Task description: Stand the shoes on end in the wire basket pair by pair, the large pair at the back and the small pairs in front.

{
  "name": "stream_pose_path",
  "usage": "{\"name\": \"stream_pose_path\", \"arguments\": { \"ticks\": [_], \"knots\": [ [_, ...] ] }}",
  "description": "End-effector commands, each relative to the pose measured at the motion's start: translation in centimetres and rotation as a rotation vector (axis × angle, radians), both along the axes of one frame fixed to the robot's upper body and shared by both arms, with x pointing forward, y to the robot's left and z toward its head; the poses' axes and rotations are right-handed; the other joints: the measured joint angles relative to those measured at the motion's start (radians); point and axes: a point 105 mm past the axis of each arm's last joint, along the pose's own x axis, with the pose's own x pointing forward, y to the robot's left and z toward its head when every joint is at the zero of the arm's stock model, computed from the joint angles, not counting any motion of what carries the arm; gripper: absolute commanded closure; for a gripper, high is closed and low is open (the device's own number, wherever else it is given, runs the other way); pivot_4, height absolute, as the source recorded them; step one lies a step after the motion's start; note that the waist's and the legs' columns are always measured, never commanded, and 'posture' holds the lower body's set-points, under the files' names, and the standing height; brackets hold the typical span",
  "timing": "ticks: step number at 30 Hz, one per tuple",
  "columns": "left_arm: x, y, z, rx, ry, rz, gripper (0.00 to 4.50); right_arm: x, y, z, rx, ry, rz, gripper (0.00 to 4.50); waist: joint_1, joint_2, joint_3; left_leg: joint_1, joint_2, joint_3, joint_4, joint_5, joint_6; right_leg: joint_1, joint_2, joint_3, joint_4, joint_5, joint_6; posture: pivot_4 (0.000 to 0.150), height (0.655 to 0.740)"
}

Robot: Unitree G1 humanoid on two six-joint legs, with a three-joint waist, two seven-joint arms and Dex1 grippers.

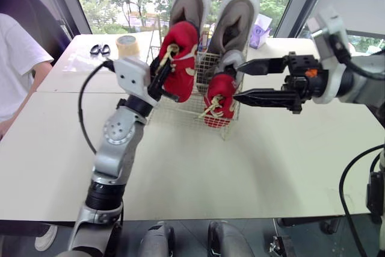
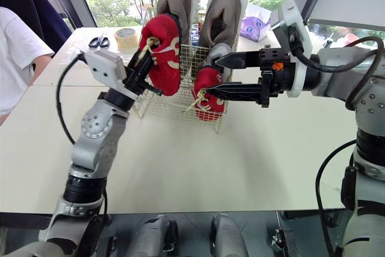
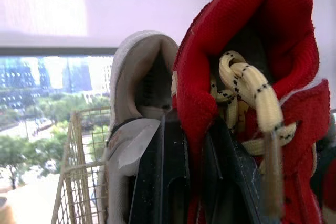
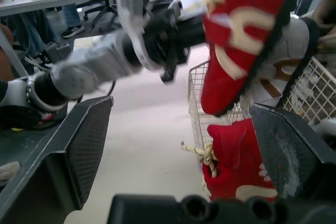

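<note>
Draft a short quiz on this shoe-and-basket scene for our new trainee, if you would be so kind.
1. True or false: the right gripper is shut on a shoe.
2. What does the left gripper hold? A) a sandal B) a boot C) a red shoe
3. Fill in: the two large grey shoes stand on end at the ____ of the wire basket.

Key: 1 false, its fingers are open. 2 C. 3 back.
</note>
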Motion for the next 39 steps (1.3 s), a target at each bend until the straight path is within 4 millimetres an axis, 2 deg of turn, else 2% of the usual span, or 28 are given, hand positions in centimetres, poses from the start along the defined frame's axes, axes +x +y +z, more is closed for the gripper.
{"name": "stream_pose_path", "arguments": {
  "ticks": [1, 6, 13, 18, 22, 23, 24, 26, 28, 34, 37, 39],
  "knots": [
    [0.1, -1.0, 0.6, -0.013, -0.067, -0.007, 4.47, -0.9, 0.3, 1.4, -0.015, -0.067, 0.020, 0.00, 0.000, 0.000, 0.000, 0.000, 0.000, 0.000, 0.000, 0.000, 0.000, 0.000, 0.000, 0.000, 0.000, 0.000, 0.000, 0.150, 0.7400],
    [0.1, -1.4, -1.3, 0.014, -0.034, 0.005, 4.47, -1.7, 0.0, 1.3, -0.028, -0.059, 0.017, 0.00, 0.000, 0.000, 0.000, 0.000, 0.000, -0.001, 0.000, 0.000, 0.001, 0.000, -0.001, 0.000, 0.000, 0.000, 0.000, 0.150, 0.7400],
    [0.0, -0.8, -4.3, 0.077, 0.044, 0.061, 4.47, -1.9, 0.1, 0.9, -0.002, -0.042, -0.003, 0.00, -0.001, 0.000, -0.001, 0.001, 0.001, -0.001, 0.000, 0.000, 0.001, 0.002, -0.001, -0.001, 0.000, 0.000, 0.000, 0.150, 0.7400],
    [-0.1, -0.5, -4.7, 0.047, 0.094, 0.053, 4.47, -1.8, 0.3, 0.8, 0.005, -0.040, -0.006, 0.00, -0.001, 0.001, -0.001, 0.001, 0.001, -0.001, 0.000, 0.000, 0.001, 0.002, -0.001, -0.001, 0.000, 0.000, 0.000, 0.150, 0.7400],
    [-0.7, 0.0, -4.6, 0.012, 0.124, 0.021, 2.83, -1.8, 0.3, 0.5, 0.012, -0.028, -0.007, 0.00, -0.002, 0.001, -0.001, 0.001, 0.001, -0.001, 0.000, 0.000, 0.002, 0.002, -0.001, -0.001, 0.000, 0.000, 0.000, 0.150, 0.7400],
    [-0.8, 0.2, -4.5, 0.014, 0.129, 0.023, 2.30, -1.8, 0.3, 0.4, 0.010, -0.024, -0.007, 0.00, -0.002, 0.001, -0.001, 0.001, 0.001, -0.001, 0.000, 0.000, 0.002, 0.002, -0.001, -0.001, 0.000, 0.000, 0.000, 0.150, 0.7400],
    [-0.9, 0.4, -4.5, 0.014, 0.133, 0.026, 1.53, -1.8, 0.3, 0.3, 0.009, -0.021, -0.008, 0.00, -0.002, 0.001, -0.001, 0.001, 0.001, -0.001, 0.000, 0.000, 0.002, 0.002, -0.001, -0.001, 0.001, 0.000, 0.000, 0.150, 0.7400],
    [-1.3, 0.6, -4.4, 0.034, 0.139, 0.021, 0.65, -2.0, 0.3, 0.1, 0.009, -0.009, -0.004, 0.00, -0.002, 0.001, -0.001, 0.001, 0.001, -0.001, 0.000, 0.000, 0.002, 0.001, -0.001, -0.001, 0.000, 0.000, 0.000, 0.150, 0.7400],
    [-2.0, 1.1, -4.2, 0.057, 0.157, 0.014, 0.10, -2.2, 0.2, -0.1, 0.010, 0.008, 0.000, 0.00, -0.001, 0.001, -0.001, 0.001, 0.001, -0.001, 0.000, 0.000, 0.002, 0.002, -0.001, -0.001, 0.000, 0.000, 0.000, 0.150, 0.7400],
    [-4.0, 3.3, -2.7, 0.179, 0.205, 0.014, 0.10, -2.1, -0.9, -1.0, -0.011, 0.058, -0.029, 0.00, -0.002, 0.001, -0.001, 0.001, 0.001, -0.002, 0.000, -0.001, 0.002, 0.002, -0.001, -0.001, 0.000, 0.000, 0.000, 0.150, 0.7400],
    [-5.2, 5.2, -2.4, 0.343, 0.253, 0.010, 0.10, -1.9, -1.9, -1.8, -0.004, 0.094, -0.063, 0.00, -0.003, 0.001, -0.001, 0.001, 0.001, -0.002, 0.000, -0.001, 0.002, 0.002, 0.000, -0.001, 0.000, -0.001, -0.001, 0.150, 0.7400],
    [-5.1, 7.8, -1.4, 0.457, 0.232, 0.111, 0.10, -1.7, -2.8, -1.5, 0.068, 0.124, -0.084, 0.00, -0.003, 0.001, -0.001, 0.001, 0.001, -0.002, 0.000, -0.001, 0.002, 0.001, 0.000, -0.001, 0.000, -0.001, -0.002, 0.150, 0.7400]
  ]
}}
